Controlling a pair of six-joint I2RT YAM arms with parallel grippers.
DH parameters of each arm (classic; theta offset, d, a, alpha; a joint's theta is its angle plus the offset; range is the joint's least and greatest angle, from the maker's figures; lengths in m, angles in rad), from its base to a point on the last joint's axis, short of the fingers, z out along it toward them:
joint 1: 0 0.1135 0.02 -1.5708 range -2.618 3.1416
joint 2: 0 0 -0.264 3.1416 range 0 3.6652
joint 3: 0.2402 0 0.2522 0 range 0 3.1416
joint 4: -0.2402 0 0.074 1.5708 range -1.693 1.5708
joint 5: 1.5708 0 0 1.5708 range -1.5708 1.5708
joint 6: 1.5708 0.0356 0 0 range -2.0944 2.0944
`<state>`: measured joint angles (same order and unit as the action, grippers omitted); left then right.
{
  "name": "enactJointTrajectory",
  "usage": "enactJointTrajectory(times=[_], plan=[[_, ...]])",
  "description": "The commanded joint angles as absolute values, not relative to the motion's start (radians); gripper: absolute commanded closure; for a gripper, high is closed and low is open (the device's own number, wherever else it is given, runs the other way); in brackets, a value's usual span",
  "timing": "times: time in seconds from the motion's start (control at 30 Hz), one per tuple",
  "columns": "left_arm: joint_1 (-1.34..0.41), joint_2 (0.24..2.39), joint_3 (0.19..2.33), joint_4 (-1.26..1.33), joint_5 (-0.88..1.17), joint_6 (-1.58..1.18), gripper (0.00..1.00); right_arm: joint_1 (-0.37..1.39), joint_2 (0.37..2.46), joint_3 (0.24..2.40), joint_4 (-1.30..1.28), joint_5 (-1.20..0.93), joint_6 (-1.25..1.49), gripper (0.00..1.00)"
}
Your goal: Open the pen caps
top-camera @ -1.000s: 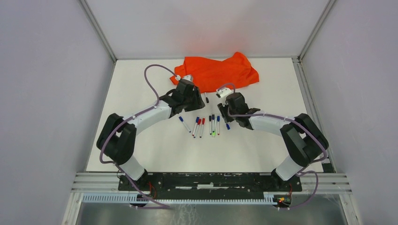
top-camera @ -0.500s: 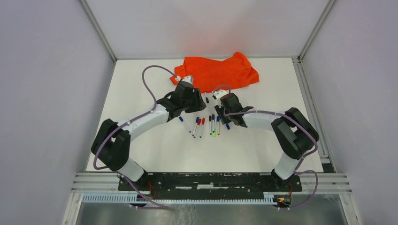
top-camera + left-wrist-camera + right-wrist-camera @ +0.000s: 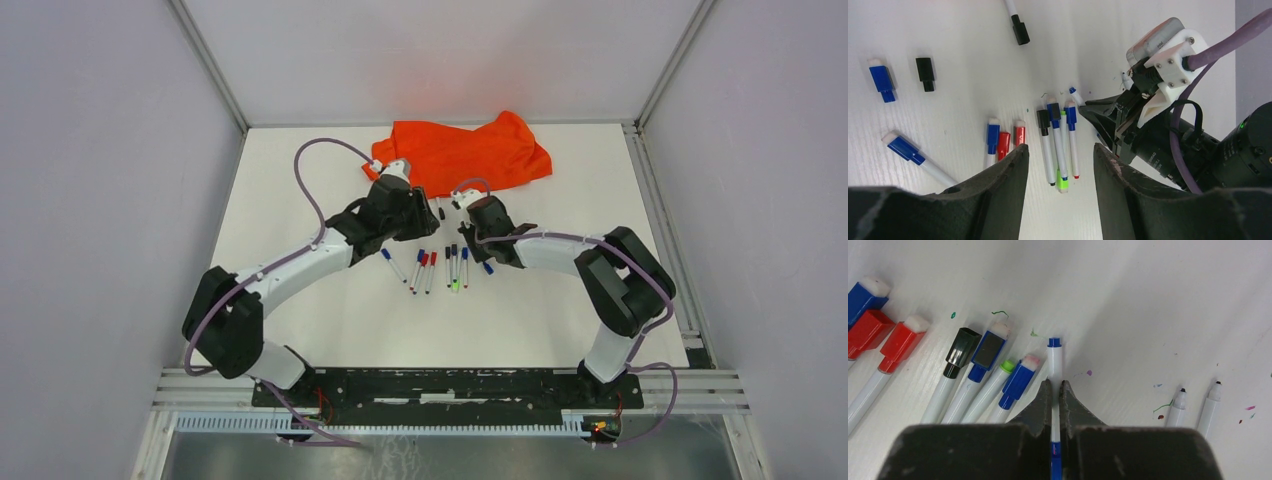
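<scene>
Near edge: both arms rise from the table (image 3: 330,320) and bow inward with elbows out, wrists close together over the middle of the surface; the left arm (image 3: 300,262) stretches in a long curve, the right arm (image 3: 560,252) folds back sharply at its elbow; the right gripper (image 3: 1054,387) has its fingers pressed together on a thin white pen barrel (image 3: 1054,360), capped, blue tail end pointing away from the wrist, just beside the row of pens; the left gripper (image 3: 1060,150) has its fingers about half apart with nothing between them, poised over the row and clear of it; most of the pen caps (image 3: 990,350) sit on their pens in that row between the two wrists, in red, blue, black and green, several touching; a loose blue cap (image 3: 882,80) and a loose black cap (image 3: 925,74) lie on the table apart from the row; two uncapped barrels (image 3: 1178,400) with dark nibs lie well apart from the held one; further off, a black-capped pen (image 3: 1020,30) lies alone; farthest, the orange cloth (image 3: 460,152) lies crumpled near the back edge
</scene>
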<state>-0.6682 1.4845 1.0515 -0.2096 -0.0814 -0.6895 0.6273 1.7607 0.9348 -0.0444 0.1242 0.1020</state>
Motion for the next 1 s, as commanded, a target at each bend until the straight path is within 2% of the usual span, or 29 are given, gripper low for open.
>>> enactJointTrajectory(times=[0.0, 0.13, 0.33, 0.37, 0.4, 0.43, 0.63, 0.97], plan=[[-0.677, 1.418, 1.032, -0.217, -0.112, -0.719, 0.43, 0.621, 1.791, 0.919, -0.116, 0.119, 0.115, 1.00], [-0.678, 1.376, 0.988, -0.196, -0.103, -0.727, 0.43, 0.606, 1.735, 0.890, -0.072, 0.097, 0.126, 1.00], [-0.699, 1.257, 0.834, -0.028, -0.006, -0.742, 0.40, 0.583, 1.562, 0.787, 0.064, 0.003, 0.184, 1.00], [-0.711, 1.238, 0.810, -0.008, 0.023, -0.738, 0.38, 0.584, 1.538, 0.765, 0.091, -0.038, 0.195, 1.00], [-0.724, 1.217, 0.790, 0.021, 0.037, -0.736, 0.30, 0.584, 1.502, 0.746, 0.114, -0.059, 0.215, 1.00], [-0.735, 1.199, 0.768, 0.047, 0.049, -0.734, 0.28, 0.584, 1.475, 0.727, 0.133, -0.083, 0.226, 1.00], [-0.832, 1.105, 0.652, 0.180, 0.069, -0.745, 0.29, 0.584, 1.293, 0.585, 0.267, -0.182, 0.326, 1.00], [-1.030, 1.078, 0.591, 0.283, 0.003, -0.718, 0.30, 0.584, 0.989, 0.371, 0.436, -0.248, 0.504, 1.00]])
